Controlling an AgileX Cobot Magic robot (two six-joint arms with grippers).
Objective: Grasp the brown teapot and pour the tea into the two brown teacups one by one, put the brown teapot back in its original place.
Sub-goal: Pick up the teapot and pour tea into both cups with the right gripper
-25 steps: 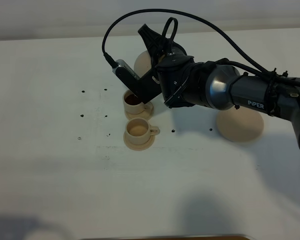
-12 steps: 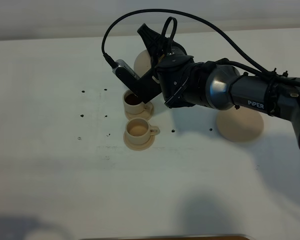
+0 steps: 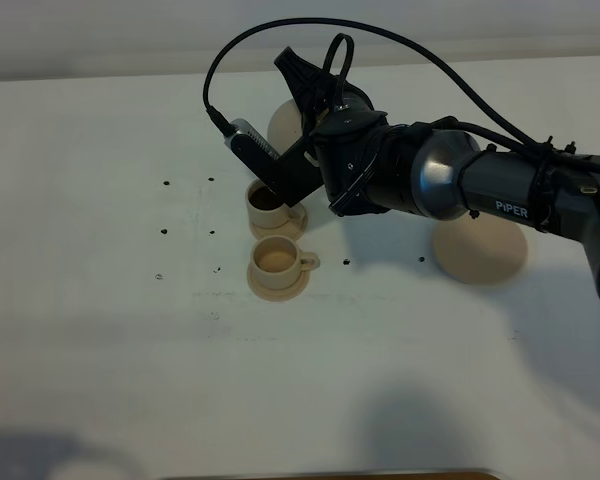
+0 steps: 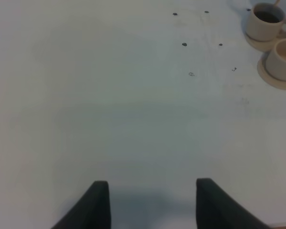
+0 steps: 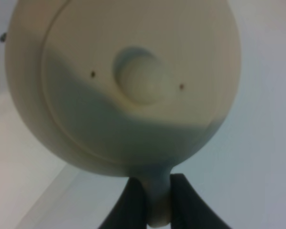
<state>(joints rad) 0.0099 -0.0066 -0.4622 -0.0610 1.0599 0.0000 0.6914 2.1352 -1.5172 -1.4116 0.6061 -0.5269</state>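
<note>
1. Two cups: far cup (image 3: 267,200) dark with tea, near cup (image 3: 275,260) looks unfilled.
2. One teapot (image 5: 124,86): tilted above far cup, handle clamped in my right gripper (image 5: 157,185); first pour under way.
3. Next: level off, shift spout over near cup.
4. Left gripper (image 4: 152,183): apart, idle.

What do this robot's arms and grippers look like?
The right arm is black, with a rounded grey metallic joint and white PiPER lettering. A black cable loops over its wrist, where a small silver-grey box is mounted. The left gripper and right gripper both have dark, tapering fingers.
</note>
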